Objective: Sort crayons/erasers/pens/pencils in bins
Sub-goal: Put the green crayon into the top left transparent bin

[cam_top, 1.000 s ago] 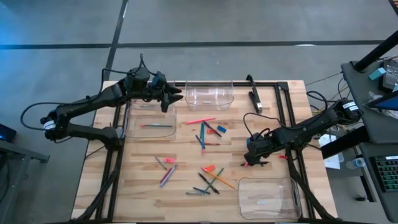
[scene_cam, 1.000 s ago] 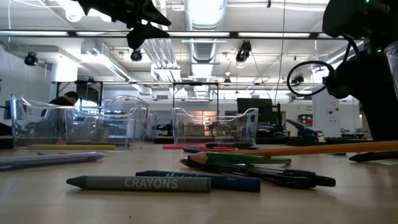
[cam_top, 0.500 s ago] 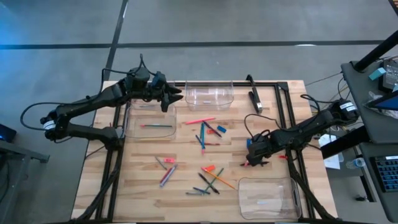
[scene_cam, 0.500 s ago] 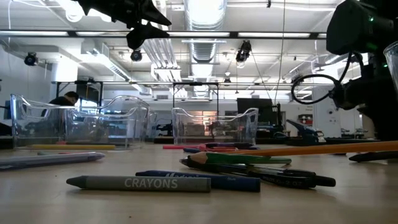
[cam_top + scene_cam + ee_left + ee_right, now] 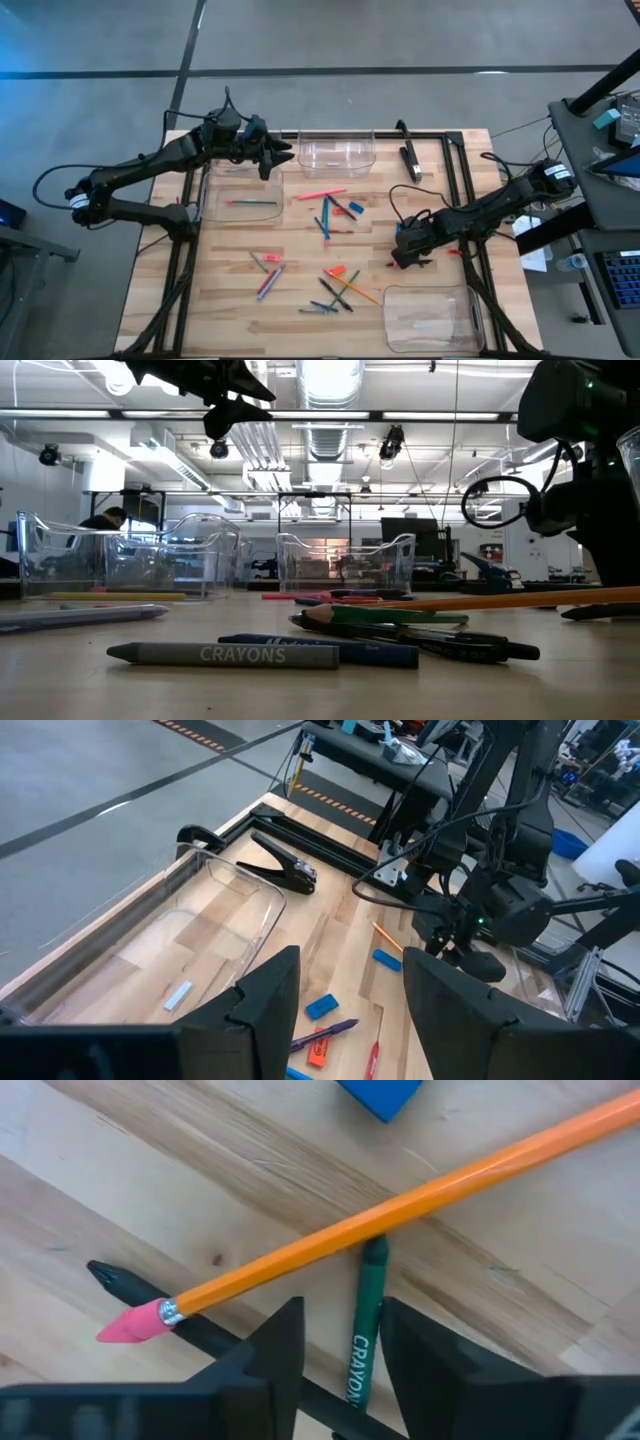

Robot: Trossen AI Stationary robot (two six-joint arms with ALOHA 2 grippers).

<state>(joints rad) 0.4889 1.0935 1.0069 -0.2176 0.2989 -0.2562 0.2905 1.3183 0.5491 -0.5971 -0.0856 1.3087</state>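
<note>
- Our right gripper [image 5: 343, 1325] is low over the right part of the table [image 5: 230, 300]. Its two fingers stand a little apart.
- A green crayon [image 5: 368, 1295] lies in that gap, lengthwise between the fingers. It is close to one finger, and a strip of bare wood shows between it and the other.
- An orange pencil [image 5: 400, 1210] lies across the far end of the crayon, just past the fingertips. Its pink rubber tip points away to one side.
- A black pen [image 5: 200, 1330] lies under the pencil's rubber end and runs back beneath the fingers.
- A blue eraser [image 5: 380, 1095] sits farther out, beyond the pencil and apart from it.
- From above, we see this gripper just beside the loose heap of sticks [image 5: 338, 285] at the near middle. The near right bin [image 5: 386, 315] is close on its near side.
- Our left gripper [image 5: 350, 970] hangs high over the far left corner, its fingers apart and nothing between them.
- It is just beside the far middle bin [image 5: 300, 150].
- Below it a left bin [image 5: 207, 200] holds one stick.
</note>
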